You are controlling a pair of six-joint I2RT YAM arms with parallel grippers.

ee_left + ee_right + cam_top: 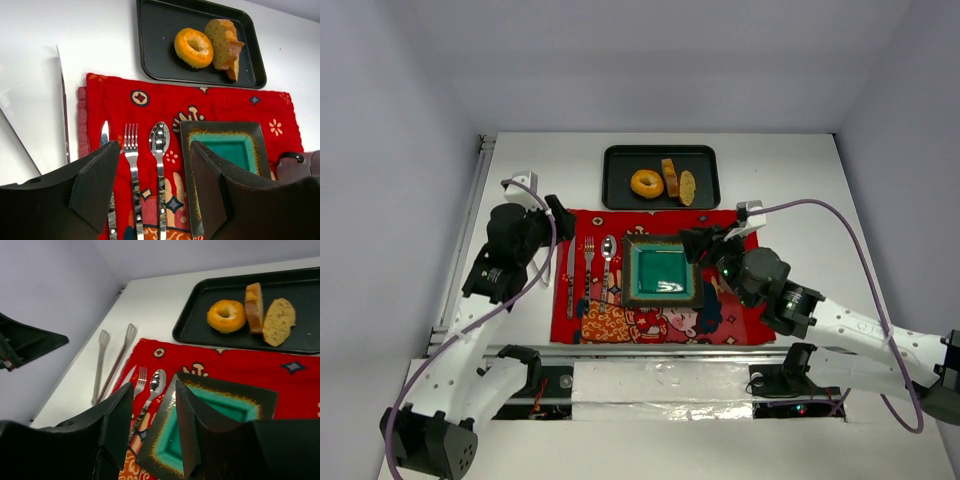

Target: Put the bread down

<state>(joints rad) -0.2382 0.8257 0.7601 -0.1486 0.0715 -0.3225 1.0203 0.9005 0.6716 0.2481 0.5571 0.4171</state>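
The bread lies on a black tray [620, 165] at the back of the table: a ring-shaped bagel [646, 183] and two toasted slices [670, 177] [687, 187] to its right. They also show in the left wrist view, the bagel [193, 47] and the slices [224, 40], and in the right wrist view, the bagel [226, 316] and the slices [254, 307] [278, 321]. My left gripper [558, 222] [155, 150] is open and empty over the placemat's left edge. My right gripper [705, 243] [154, 390] is open and empty by the plate's right side.
A green square plate with a dark rim [628, 272] [220, 126] [225, 381] sits on a red patterned placemat [650, 222]. A knife, a fork [588, 262] and a spoon [607, 258] lie left of the plate. Metal tongs [112, 362] lie on the white table left of the placemat.
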